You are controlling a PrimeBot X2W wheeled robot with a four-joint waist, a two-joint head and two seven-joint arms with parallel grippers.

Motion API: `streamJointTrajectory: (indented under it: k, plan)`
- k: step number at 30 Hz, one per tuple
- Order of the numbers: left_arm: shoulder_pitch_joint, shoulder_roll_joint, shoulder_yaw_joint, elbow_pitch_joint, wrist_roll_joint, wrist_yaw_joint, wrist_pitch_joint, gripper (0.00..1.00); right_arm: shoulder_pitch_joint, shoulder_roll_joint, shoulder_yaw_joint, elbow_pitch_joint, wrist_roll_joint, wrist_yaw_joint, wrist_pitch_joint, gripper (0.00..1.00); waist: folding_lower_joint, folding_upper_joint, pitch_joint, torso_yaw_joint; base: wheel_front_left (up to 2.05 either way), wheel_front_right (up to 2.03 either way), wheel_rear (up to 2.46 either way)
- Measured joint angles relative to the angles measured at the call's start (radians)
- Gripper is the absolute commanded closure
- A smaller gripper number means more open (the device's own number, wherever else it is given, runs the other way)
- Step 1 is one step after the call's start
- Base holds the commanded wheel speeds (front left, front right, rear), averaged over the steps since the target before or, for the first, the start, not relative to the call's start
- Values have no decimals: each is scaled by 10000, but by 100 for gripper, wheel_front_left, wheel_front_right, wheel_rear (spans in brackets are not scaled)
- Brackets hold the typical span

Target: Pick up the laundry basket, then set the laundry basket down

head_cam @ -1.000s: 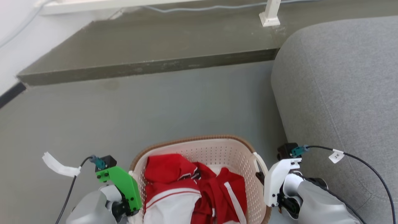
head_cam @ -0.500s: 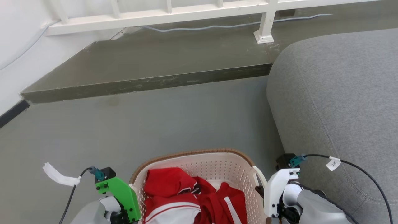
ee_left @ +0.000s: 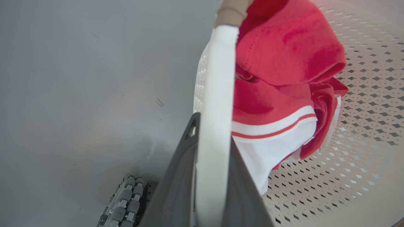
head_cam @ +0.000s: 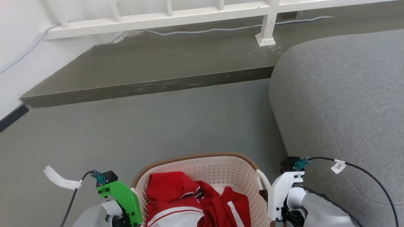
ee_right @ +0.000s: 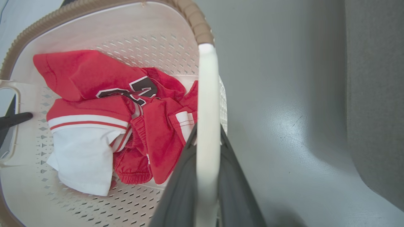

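Observation:
The laundry basket (head_cam: 221, 170) is cream with perforated walls and a brown woven-look rim, and it sits at the bottom centre of the head view, between my two arms. Red and white clothes (head_cam: 189, 195) lie inside it. My left gripper (ee_left: 213, 132) is shut on the basket's white left handle (ee_left: 217, 78); in the head view its green mount (head_cam: 121, 197) stands at the basket's left edge. My right gripper (ee_right: 206, 129) is shut on the white right handle (ee_right: 206, 78), with its white mount (head_cam: 281, 195) at the basket's right edge.
A grey sofa (head_cam: 341, 94) stands close on the right of the basket. Ahead, a raised dark step (head_cam: 142, 86) crosses the grey floor (head_cam: 142, 132), with a white railing (head_cam: 189, 15) and its post (head_cam: 265, 34) behind. A white wall lies at the left.
The whole head picture has shifted downward, so the camera has moved and more of the railing shows. Both grippers keep the same hold on the basket handles.

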Motion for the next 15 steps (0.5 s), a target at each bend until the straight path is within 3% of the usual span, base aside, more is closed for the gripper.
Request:
streamJointTrajectory:
  k: [15]
  plan:
    - [16, 21, -25, 2, 0, 0, -4, 100, 0, 0, 134, 0, 293, 0, 2, 100, 0, 0, 7, 15, 0, 0, 0]
